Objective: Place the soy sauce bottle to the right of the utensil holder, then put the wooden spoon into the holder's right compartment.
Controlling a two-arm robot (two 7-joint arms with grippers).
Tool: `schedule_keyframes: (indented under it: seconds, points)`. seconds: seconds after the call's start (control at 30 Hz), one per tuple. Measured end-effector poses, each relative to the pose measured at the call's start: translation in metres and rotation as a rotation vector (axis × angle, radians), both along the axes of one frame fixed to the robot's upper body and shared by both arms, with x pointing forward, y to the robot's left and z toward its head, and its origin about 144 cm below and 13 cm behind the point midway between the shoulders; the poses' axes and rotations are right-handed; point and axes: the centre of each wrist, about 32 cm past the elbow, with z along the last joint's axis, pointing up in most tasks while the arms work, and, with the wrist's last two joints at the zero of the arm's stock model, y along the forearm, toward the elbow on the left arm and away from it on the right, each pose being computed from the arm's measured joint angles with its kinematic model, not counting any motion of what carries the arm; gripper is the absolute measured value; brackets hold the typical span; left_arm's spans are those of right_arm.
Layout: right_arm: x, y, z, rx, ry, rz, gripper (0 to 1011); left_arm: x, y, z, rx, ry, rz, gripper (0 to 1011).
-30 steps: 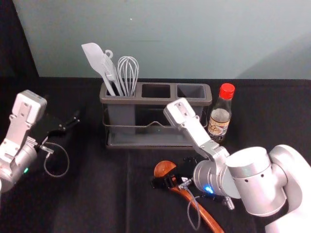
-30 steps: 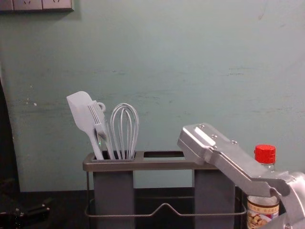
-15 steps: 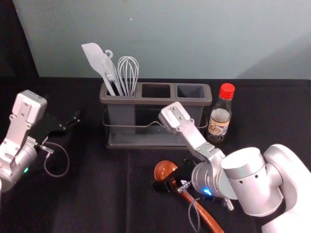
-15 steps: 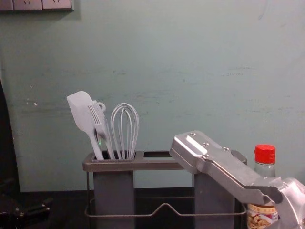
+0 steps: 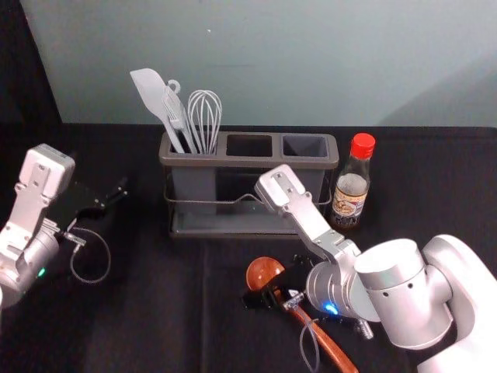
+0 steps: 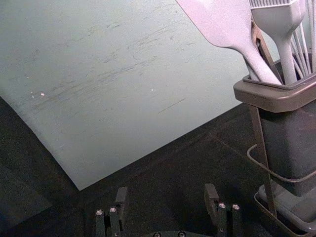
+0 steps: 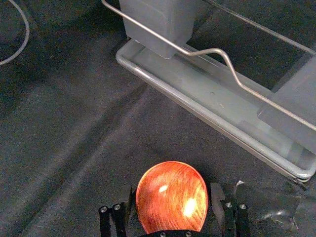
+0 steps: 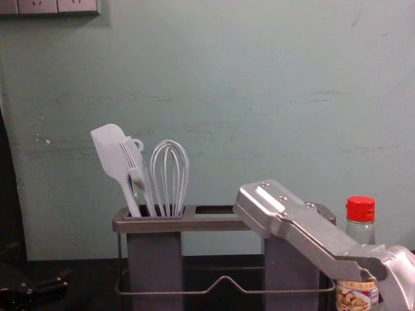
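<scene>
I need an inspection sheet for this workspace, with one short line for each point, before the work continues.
Surface: dark cloth, some creases; spills: nothing seen.
Soy sauce bottle: upright, right of the utensil holder, red cap on.
Wooden spoon: lying in front of the holder.
Right compartment: no utensil seen inside.
Other utensils: spatula and whisk among those in the left compartment.
Right tool: open, one finger each side of the spoon.
Left tool: open, left of the holder.
Cables: a loop at each tool.
Surroundings: scuffed wall behind, sockets at upper left.
</scene>
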Motion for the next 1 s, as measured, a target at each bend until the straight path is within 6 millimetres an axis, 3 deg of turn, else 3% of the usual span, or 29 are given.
schedule_keyframes:
  seconds: [0.3,0.57,1.0]
  points:
    - [0.0,-0.002,0.0,0.012,0.0,-0.001,994,0.0,0.0,0.0,0.0,0.0,0.0,1000]
    - [0.0,-0.003,-0.002,0.021,0.003,-0.011,839,0.0,0.0,0.0,0.0,0.0,0.0,1000]
    - [-0.009,-0.016,0.004,0.061,-0.008,-0.006,837,0.0,0.0,0.0,0.0,0.0,0.0,1000]
